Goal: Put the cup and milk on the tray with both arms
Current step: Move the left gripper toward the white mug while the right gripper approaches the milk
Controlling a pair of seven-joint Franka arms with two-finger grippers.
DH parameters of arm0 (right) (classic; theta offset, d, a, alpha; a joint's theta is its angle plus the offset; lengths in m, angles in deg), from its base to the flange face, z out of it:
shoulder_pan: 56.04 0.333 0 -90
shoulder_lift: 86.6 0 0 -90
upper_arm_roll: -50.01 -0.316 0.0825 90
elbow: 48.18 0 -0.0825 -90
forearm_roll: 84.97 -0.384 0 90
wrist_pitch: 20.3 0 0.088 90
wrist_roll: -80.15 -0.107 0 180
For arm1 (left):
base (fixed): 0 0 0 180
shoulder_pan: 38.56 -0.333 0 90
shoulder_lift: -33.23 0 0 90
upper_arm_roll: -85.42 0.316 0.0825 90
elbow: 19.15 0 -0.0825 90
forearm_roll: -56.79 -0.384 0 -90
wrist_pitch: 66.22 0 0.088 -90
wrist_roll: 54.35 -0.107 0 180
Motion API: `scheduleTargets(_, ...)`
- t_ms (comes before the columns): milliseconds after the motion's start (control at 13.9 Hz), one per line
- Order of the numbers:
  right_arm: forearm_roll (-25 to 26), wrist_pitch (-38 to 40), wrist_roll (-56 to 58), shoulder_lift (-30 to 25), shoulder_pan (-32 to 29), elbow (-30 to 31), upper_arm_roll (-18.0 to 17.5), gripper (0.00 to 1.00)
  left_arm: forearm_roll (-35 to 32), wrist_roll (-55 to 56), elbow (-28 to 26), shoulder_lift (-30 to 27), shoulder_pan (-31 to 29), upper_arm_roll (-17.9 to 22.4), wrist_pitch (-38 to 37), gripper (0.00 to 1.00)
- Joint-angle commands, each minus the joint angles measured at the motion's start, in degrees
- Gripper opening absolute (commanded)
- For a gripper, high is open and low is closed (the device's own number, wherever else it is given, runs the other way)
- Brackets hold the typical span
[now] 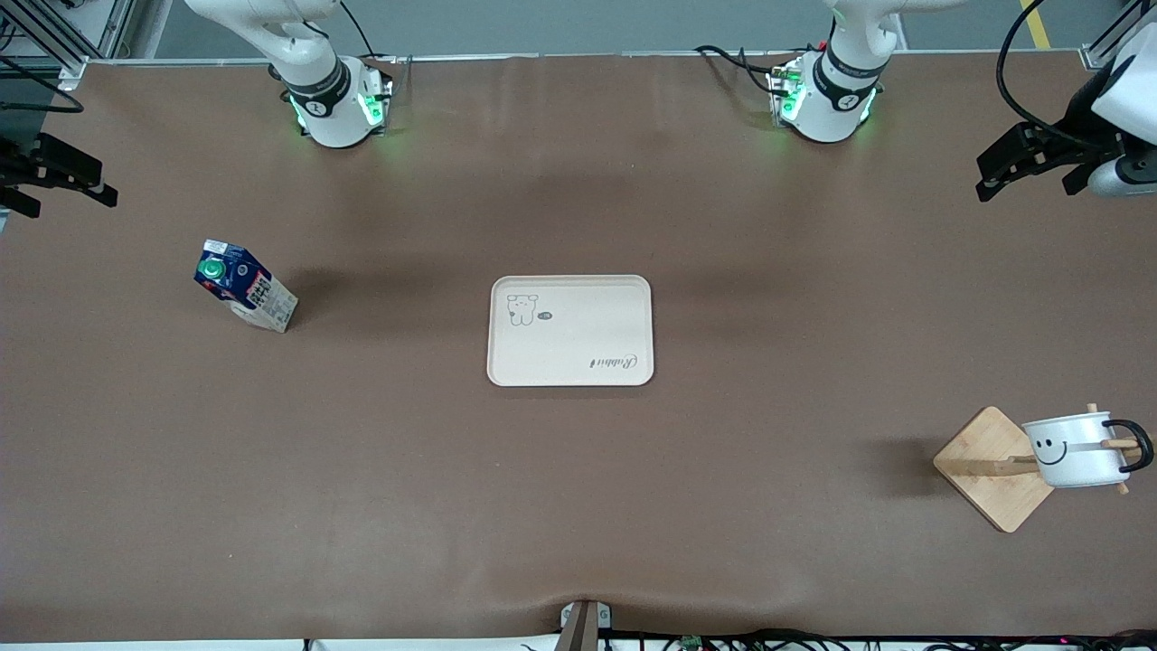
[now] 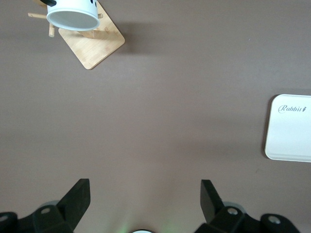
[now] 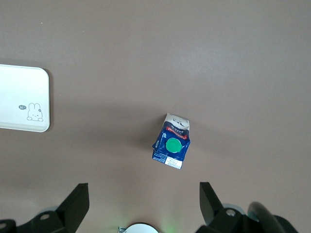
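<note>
The cream tray [image 1: 578, 298] lies empty at the table's middle. The dark blue milk carton [image 1: 244, 285] with a green cap stands toward the right arm's end. The white smiley cup [image 1: 1080, 449] hangs on a peg of a wooden stand, toward the left arm's end and nearer the camera than the tray. My left gripper [image 1: 987, 179] is open and empty, raised over the table's left-arm end. My right gripper [image 1: 72, 194] is open and empty, raised over the right-arm end. The left wrist view shows the cup [image 2: 73, 17], the tray [image 2: 291, 128] and the open left gripper [image 2: 145, 194]. The right wrist view shows the milk [image 3: 171, 143], the tray [image 3: 22, 99] and the open right gripper [image 3: 144, 194].
The cup's stand has a square wooden base [image 1: 990, 466] set cornerwise, also in the left wrist view [image 2: 95, 43]. A brown mat [image 1: 578, 497] covers the table. Cables run along the table's edge nearest the camera.
</note>
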Motion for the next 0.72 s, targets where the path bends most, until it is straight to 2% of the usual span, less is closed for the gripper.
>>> scheduleTargets(0, 0.1, 0.3, -0.3, 0.3, -0.9, -0.8, -0.5, 1.00, -1.1, -0.2, 2.2, 0.9, -0.3, -0.4, -1.3, 1.00)
scheduleTargets(361, 0.1, 0.3, -0.4, 0.3, -0.9, -0.8, -0.4, 1.00, -1.1, 1.0, 4.2, 3.4, -0.2, 0.0, -1.1, 1.00)
scheduleTargets(505, 0.1, 0.2, -0.5, 0.6, -0.9, -0.8, -0.4, 1.00, -1.4, 3.4, 3.3, 4.9, -0.2, -0.1, 0.5, 1.00)
scheduleTargets(649, 0.2, 0.3, -0.6, 1.3, -1.0, -1.1, -0.3, 1.00, -3.4, 5.0, 0.2, 5.3, -0.1, -0.4, 5.4, 1.00)
